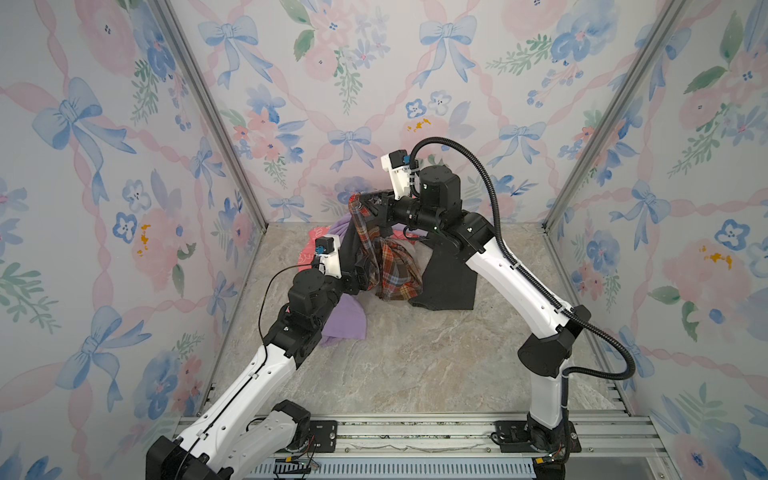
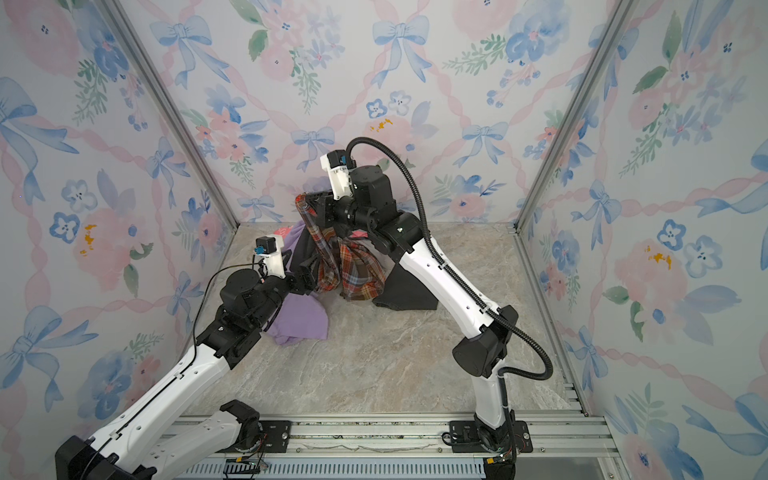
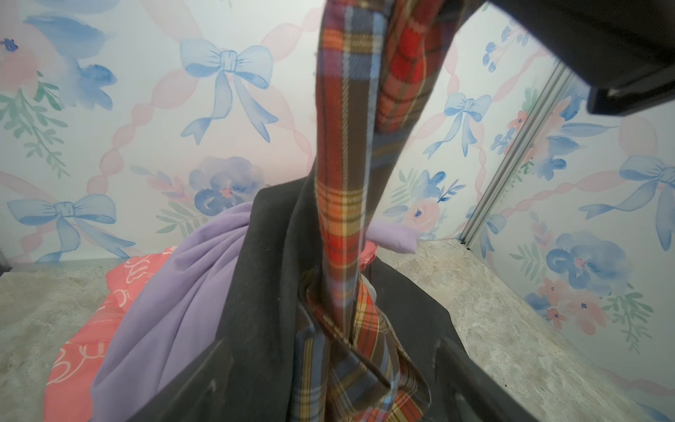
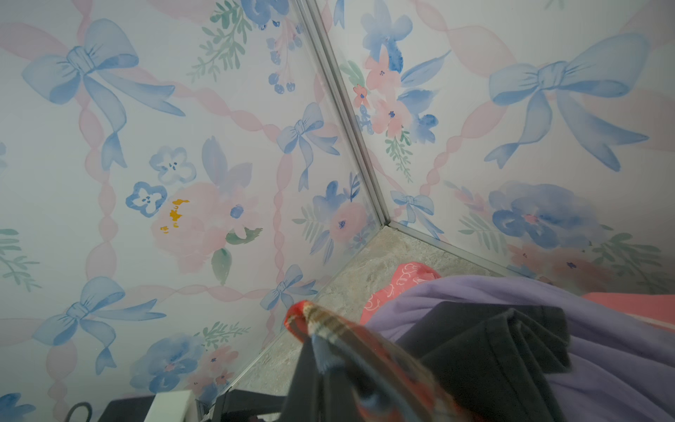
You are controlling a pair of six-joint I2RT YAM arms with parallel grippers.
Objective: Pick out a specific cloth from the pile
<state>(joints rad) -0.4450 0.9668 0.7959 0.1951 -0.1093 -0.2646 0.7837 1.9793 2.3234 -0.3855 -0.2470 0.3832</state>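
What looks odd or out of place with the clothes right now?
The plaid shirt is pulled into a tight strand up to the right gripper, its bulk bunched on the pile. A dark grey garment seems to rise alongside it, possibly snagged.

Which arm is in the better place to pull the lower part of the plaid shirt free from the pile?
Probably left: the left gripper is open, with the raised part of the shirt in front of its fingers. The right gripper is shut on the shirt's top end, raised above.
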